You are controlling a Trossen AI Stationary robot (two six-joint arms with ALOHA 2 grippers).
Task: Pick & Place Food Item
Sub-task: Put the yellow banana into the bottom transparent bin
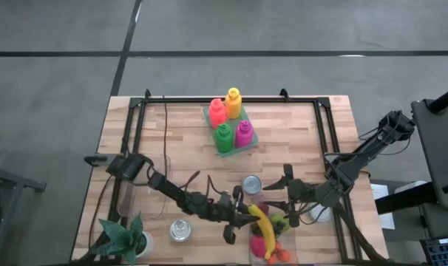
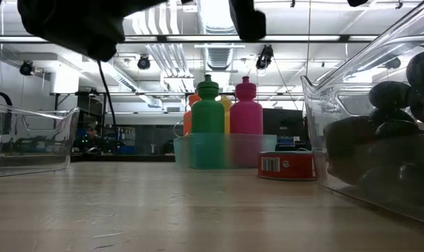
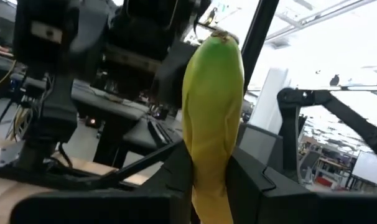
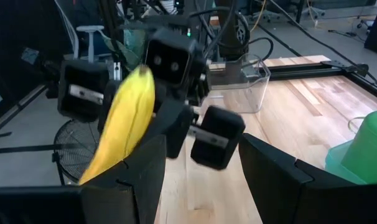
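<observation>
Banana (image 1: 262, 224): clamped between the left gripper's (image 1: 242, 213) fingers (image 3: 251, 186), held above the clear bin (image 1: 283, 251) at the tabletop's near edge; green tip pointing away from the wrist.
Right gripper (image 1: 282, 207): just beside the banana, fingers (image 4: 269, 168) apart, holding nothing.
Clear bin: red and dark fruit inside.
Can (image 1: 251, 184): upright behind the bin.
Plant (image 1: 124, 236): near left corner.
Bottle tray (image 1: 231, 122): far middle of the tabletop (image 1: 180, 140), with four coloured bottles.

The wooden table (image 1: 298, 140) carries a bottle tray (image 1: 232, 137) (four bottles), two cans and a plant (image 1: 124, 238).
</observation>
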